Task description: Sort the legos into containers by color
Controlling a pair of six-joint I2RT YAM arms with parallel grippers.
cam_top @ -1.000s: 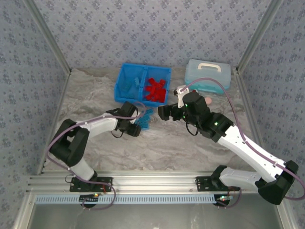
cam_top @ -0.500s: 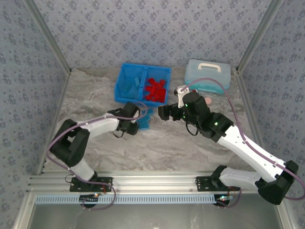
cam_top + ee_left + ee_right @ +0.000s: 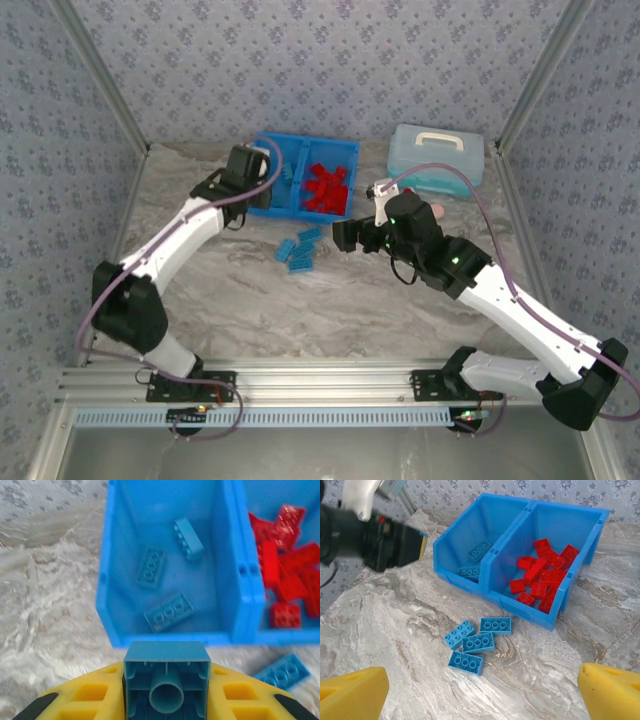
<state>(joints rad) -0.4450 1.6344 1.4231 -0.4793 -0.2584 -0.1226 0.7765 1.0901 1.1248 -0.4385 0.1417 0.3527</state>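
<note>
The light blue lego (image 3: 166,680) is pinched tight in the left gripper (image 3: 166,696), just short of the near wall of the bin (image 3: 167,639), blue compartment (image 3: 130,540) at 12 o'clock and reds (image 3: 287,580) at 2. So this looks like the drop-off: ease forward over the wall, then let go. A second ago that gripper was down at the loose blues (image 3: 300,250), 6 o'clock from the bin; the right gripper (image 3: 345,235) hasn't budged, jaws wide, empty.

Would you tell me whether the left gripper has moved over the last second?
Yes. The left gripper has gone from the loose blue bricks back to the left compartment of the bin, holding a blue brick.
</note>
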